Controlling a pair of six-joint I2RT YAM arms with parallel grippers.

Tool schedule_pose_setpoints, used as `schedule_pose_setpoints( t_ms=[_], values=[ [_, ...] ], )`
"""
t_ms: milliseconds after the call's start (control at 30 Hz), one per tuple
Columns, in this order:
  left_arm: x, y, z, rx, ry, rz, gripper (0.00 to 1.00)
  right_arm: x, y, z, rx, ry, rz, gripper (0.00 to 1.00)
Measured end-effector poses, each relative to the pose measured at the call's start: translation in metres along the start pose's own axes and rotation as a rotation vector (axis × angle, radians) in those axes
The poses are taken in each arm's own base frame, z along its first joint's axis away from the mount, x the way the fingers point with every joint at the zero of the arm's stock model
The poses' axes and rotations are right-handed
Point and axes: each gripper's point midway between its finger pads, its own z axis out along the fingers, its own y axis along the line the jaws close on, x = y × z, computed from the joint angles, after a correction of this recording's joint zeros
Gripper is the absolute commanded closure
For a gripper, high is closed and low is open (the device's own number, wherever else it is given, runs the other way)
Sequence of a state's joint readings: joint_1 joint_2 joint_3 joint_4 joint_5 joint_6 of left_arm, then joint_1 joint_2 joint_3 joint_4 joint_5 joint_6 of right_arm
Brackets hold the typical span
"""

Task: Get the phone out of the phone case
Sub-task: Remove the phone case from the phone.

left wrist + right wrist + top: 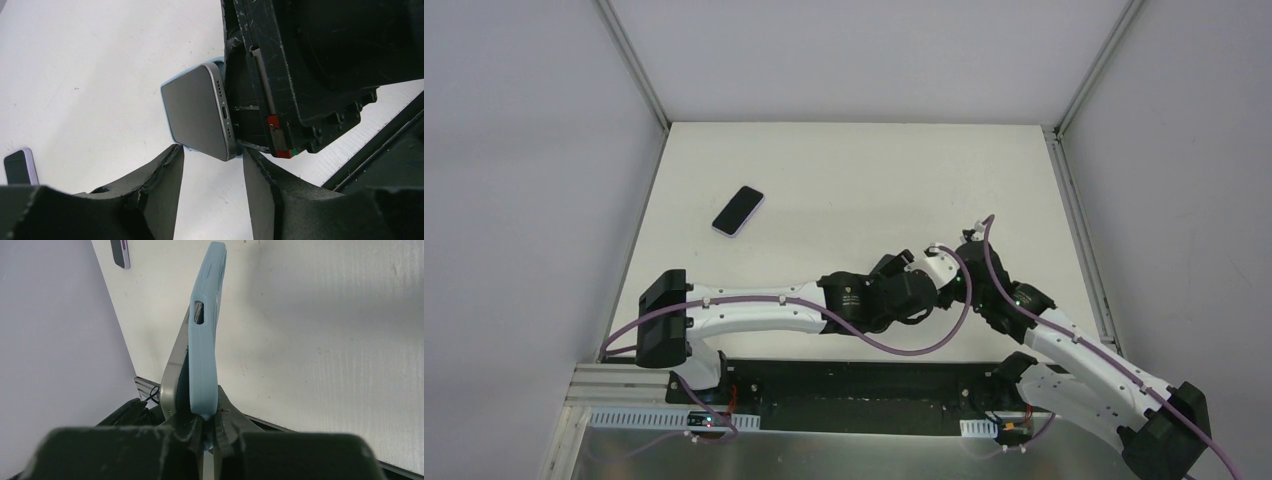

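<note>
A grey phone (pixel 197 110) sits partly in a light blue case (pixel 205 340), held on edge above the table. In the right wrist view the phone's lower end (pixel 175 375) stands peeled away from the case. My right gripper (pixel 206 427) is shut on the case's bottom edge. Its black body (pixel 280 90) fills the upper right of the left wrist view. My left gripper (pixel 212 155) is open, and the phone's lower corner reaches just between its fingertips (pixel 175 155). In the top view both grippers meet near the table's front middle (pixel 949 262), and the phone is hidden there.
A second phone in a purple case (pixel 738 210) lies flat at the table's left, far from both grippers. It also shows in the left wrist view (pixel 20 167) and the right wrist view (pixel 120 252). The white table (pixel 874 170) has walls on three sides.
</note>
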State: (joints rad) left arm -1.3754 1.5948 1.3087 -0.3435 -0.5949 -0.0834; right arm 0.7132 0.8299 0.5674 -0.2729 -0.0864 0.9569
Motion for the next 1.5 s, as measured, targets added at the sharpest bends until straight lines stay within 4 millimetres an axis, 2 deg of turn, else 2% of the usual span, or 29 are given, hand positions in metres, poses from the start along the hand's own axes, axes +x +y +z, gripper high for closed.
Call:
schedule_pose_setpoints(
  t_ms=[200,600,967,1233,1500],
  values=[
    [-0.002,-0.001,0.000,-0.007,-0.001,0.007,0.60,-0.002,0.001,0.000,-0.003,-0.003,0.016,1.00],
    [-0.001,-0.002,0.002,-0.008,0.000,0.013,0.61,-0.002,0.000,0.000,0.001,-0.004,0.019,1.00],
    [0.001,-0.005,0.002,0.006,0.007,0.016,0.54,0.001,-0.005,-0.001,0.018,0.012,0.013,1.00],
    [0.003,-0.013,0.003,0.047,0.016,0.019,0.72,0.003,-0.008,-0.002,0.035,0.025,-0.010,1.00],
    [0.005,-0.016,0.004,0.061,0.024,0.030,0.79,0.004,-0.005,-0.005,0.030,0.036,-0.025,1.00]
  ],
)
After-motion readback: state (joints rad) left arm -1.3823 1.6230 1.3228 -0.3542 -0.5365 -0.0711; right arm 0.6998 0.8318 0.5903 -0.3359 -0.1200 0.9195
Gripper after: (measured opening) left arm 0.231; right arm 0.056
